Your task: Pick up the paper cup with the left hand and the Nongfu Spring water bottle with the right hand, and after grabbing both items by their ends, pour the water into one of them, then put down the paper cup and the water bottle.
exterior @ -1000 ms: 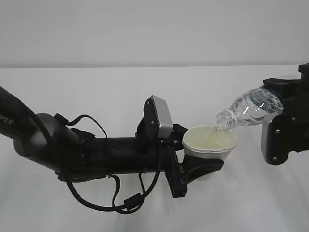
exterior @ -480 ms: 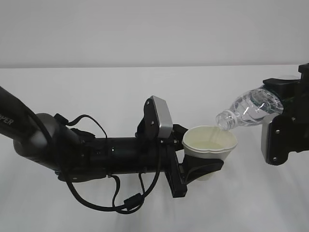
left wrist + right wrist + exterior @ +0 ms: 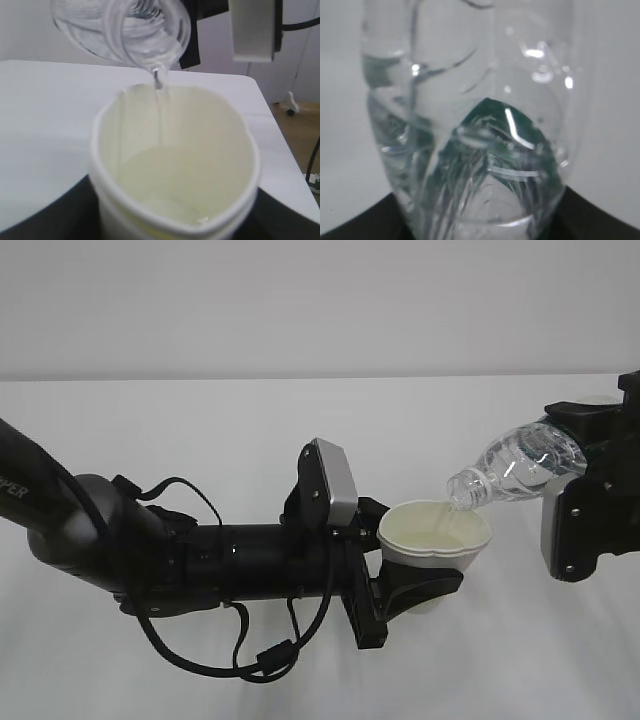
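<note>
Left hand: the black robot arm with loose cables and a silver-grey wrist box [image 3: 405,592] reaches in from the table's left edge; its jaws are clamped round the lower wall of the cup.
Paper cup: the small white paper cup with a rolled rim and cream inside [image 3: 436,536] is held upright above the middle of the white table [image 3: 200,430], just past the left hand's jaws. The rim is pinched slightly out of round — a soft, light thing that buckles if squeezed harder, so the grip belongs low, near the stiffer base.
Water: a thin clear stream [image 3: 159,107] falls from the bottle's mouth into the cup, which in the left wrist view is perhaps a third full. My judgement: the cup gets heavier and easier to slop as it fills.
Water bottle: the small clear ribbed plastic bottle with a dark green label [image 3: 515,468] is tilted mouth-down toward the left, its uncapped mouth just above the cup's right rim, not touching it. Thin plastic, likely slick when wet and prone to denting — best held at the base end, as it is.
Right hand: the black gripper with a silver-grey plate [image 3: 590,455] comes in from the table's right edge, closed on the bottle's base end; the right wrist view shows the bottle filling the gap between the jaws.
</note>
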Action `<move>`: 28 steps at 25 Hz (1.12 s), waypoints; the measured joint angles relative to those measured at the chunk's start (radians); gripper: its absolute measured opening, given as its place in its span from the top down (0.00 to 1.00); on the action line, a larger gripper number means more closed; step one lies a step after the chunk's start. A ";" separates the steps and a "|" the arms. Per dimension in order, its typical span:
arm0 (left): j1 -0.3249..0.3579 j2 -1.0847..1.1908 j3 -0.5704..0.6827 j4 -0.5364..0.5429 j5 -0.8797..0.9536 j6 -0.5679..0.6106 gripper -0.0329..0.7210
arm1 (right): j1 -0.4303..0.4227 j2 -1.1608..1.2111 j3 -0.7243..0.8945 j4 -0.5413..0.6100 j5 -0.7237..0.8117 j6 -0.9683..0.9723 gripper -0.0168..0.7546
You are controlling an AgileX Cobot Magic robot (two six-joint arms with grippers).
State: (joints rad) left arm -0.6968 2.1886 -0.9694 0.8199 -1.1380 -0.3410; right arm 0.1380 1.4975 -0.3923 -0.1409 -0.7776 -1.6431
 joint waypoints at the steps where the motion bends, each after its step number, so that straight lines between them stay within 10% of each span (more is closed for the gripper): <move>1: 0.000 0.000 0.000 0.000 0.000 0.000 0.39 | 0.000 0.000 0.000 0.000 0.000 -0.002 0.49; 28: 0.000 0.000 0.000 0.000 0.000 0.000 0.39 | 0.000 0.000 -0.004 0.000 0.017 -0.023 0.49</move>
State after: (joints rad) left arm -0.6968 2.1886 -0.9694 0.8199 -1.1380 -0.3410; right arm 0.1380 1.4975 -0.3961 -0.1409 -0.7610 -1.6658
